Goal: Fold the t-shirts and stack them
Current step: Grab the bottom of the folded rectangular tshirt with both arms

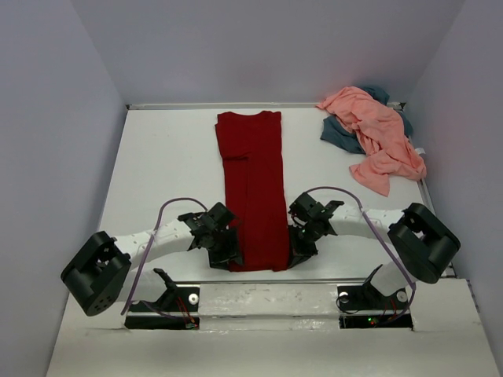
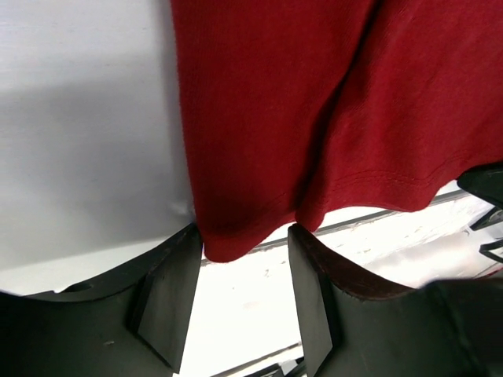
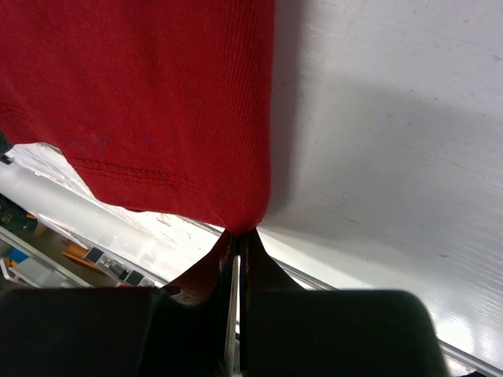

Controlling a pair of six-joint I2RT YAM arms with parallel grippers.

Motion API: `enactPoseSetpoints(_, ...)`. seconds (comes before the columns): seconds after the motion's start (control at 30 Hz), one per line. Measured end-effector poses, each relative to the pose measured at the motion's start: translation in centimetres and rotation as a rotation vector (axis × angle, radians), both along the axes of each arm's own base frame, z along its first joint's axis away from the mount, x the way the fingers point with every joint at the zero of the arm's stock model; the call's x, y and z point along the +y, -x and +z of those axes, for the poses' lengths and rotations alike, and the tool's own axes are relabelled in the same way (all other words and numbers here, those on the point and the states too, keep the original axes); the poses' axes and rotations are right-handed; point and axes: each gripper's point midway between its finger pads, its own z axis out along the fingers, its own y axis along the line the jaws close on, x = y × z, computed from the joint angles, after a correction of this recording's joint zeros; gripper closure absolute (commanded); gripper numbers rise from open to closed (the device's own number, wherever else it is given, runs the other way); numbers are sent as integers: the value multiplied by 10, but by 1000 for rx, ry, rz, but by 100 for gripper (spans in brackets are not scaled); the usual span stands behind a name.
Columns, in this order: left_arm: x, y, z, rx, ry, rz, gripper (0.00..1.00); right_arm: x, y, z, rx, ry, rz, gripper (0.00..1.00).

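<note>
A dark red t-shirt [image 1: 253,188], folded into a long narrow strip, lies down the middle of the table. My left gripper [image 2: 245,236] is open at its near left corner [image 1: 226,255], and the cloth's corner sits just between the fingertips. My right gripper [image 3: 238,236] is shut on the shirt's near right corner [image 1: 297,255], with red cloth [image 3: 157,94] pinched at the tips. At the back right, a salmon pink t-shirt [image 1: 376,137] lies crumpled on top of a slate blue-grey t-shirt [image 1: 339,135], which is mostly hidden.
The white table [image 1: 157,173] is walled at the back and on both sides. Its near edge runs just below the red shirt's hem [image 2: 377,216]. Both arm bases sit at the front edge.
</note>
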Motion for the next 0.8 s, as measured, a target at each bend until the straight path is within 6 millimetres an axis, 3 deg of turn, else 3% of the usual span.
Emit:
enactPoseSetpoints(0.13, 4, 3, -1, 7, -15, 0, 45, 0, 0, -1, 4, 4, 0, 100)
enactPoseSetpoints(0.3, 8, 5, -2, 12, -30, -3, 58, 0, 0, -2, 5, 5, 0, 100)
enactPoseSetpoints(0.6, 9, 5, -3, 10, -35, -8, 59, -1, 0, -2, 4, 5, 3, 100)
enactPoseSetpoints(0.63, 9, 5, -3, 9, -35, -9, 62, -1, 0, -2, 4, 5, 4, 100)
enactPoseSetpoints(0.73, 10, 5, -4, 6, -39, -12, 94, -1, 0, -2, 3, 5, 5, 100)
enactPoseSetpoints(0.77, 10, 5, -4, 5, -40, -15, 100, -1, 0, -2, 3, 5, 5, 100)
enactPoseSetpoints(0.8, 10, 5, -4, 5, -41, -14, 100, -1, 0, -2, 3, 5, 7, 100)
